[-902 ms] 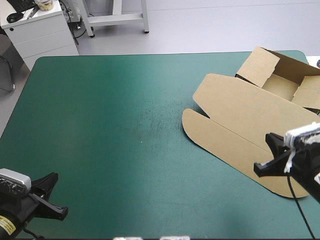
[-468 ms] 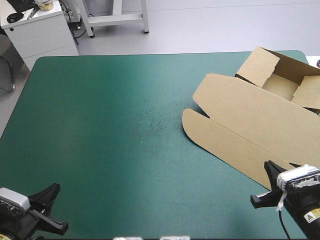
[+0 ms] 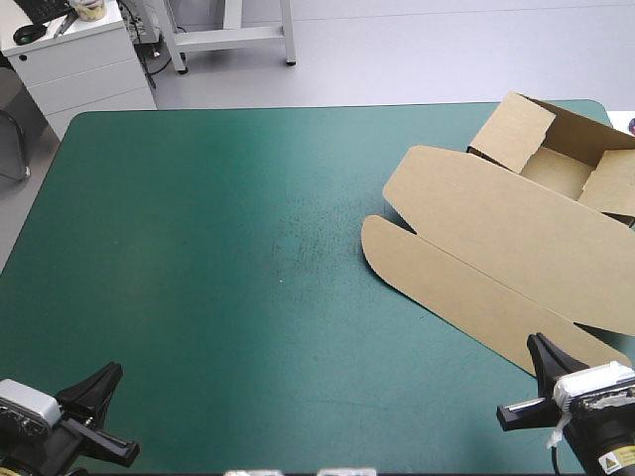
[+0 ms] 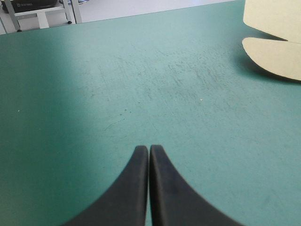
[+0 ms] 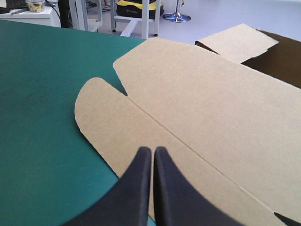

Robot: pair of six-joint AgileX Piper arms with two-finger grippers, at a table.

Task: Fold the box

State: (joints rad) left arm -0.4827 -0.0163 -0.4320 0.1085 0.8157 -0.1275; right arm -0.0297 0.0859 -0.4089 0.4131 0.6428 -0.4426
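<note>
Box: brown cut cardboard sheet in the right half of the high view. Its tray sits in the upper right corner with walls raised, and the lid lies flat toward the frame's centre.
Left pincer: broad black curved-fin fingers clenched on nothing, in the lower left corner of the high view. It is over the bare teal-green table cover, well apart from the box.
Right pincer: black fingers likewise clenched and empty, in the lower right corner. The tips are at the near edge of the rounded lid flap; they are clear above the board.
Step in hand: probably parking both arms, the tray looking formed.
Doing it well: keep the right pincer clear above the flap, so the sheet is not dragged and the tray walls are not pulled loose.
Far check: the tray's right wall runs out of the frame, so its tuck is unconfirmed.
</note>
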